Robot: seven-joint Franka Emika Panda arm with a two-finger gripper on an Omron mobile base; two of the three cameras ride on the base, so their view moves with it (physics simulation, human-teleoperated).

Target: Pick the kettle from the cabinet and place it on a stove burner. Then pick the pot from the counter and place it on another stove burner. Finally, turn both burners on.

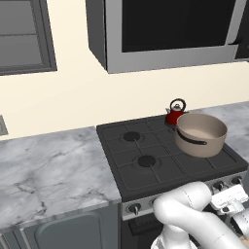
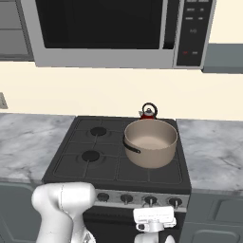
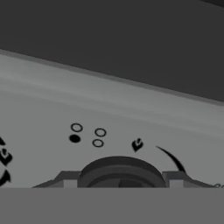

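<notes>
The small red kettle stands on the back right burner of the black cooktop. Right in front of it, the wide beige pot sits on the front right burner. My gripper is low at the stove's front panel. Its fingertips flank a dark round knob, close against its sides. Whether they press on the knob is unclear.
Two bare burners lie on the cooktop's left half. Marble counter runs on both sides of the stove. A microwave hangs above, with the dark grey cabinet to its right.
</notes>
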